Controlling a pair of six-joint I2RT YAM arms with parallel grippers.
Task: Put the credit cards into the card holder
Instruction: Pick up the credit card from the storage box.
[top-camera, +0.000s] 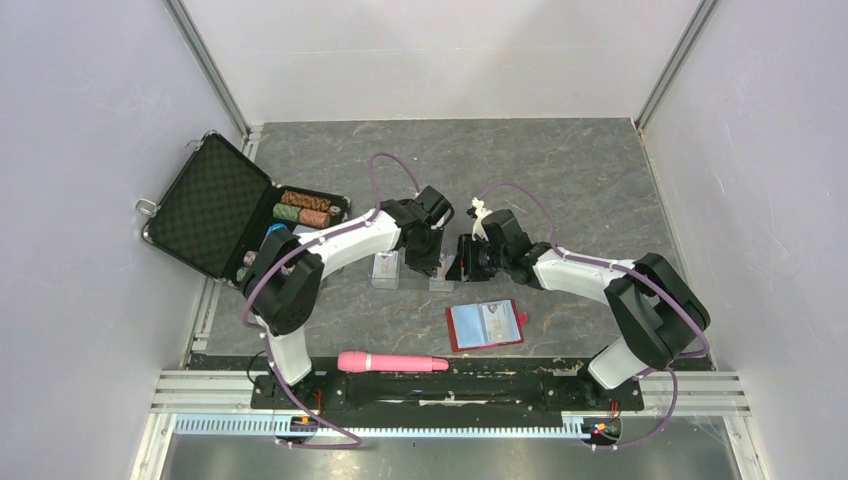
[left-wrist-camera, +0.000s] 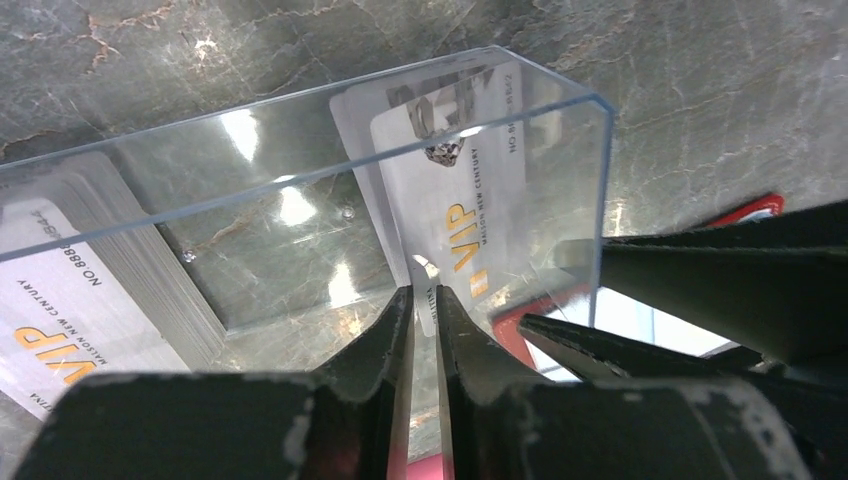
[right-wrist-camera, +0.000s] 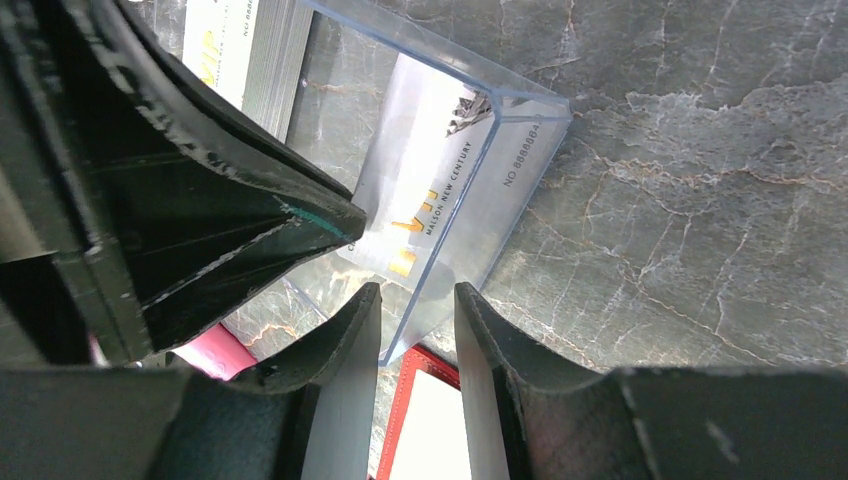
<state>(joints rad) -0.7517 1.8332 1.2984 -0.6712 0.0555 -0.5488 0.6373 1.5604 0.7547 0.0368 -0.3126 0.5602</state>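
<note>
Credit cards (left-wrist-camera: 70, 300) lie stacked in the left half of the open clear plastic case (left-wrist-camera: 300, 130) at the table (top-camera: 600, 170) centre. Loose, overlapping VIP cards lie in the right half. Left fingers (left-wrist-camera: 385, 340) stand narrowly apart at these cards' near edge; grip cannot be confirmed. Right fingers (right-wrist-camera: 350, 340) stand apart, astride the case's corner. Card holder (top-camera: 485, 325) lies open, near and right of the case.
</note>
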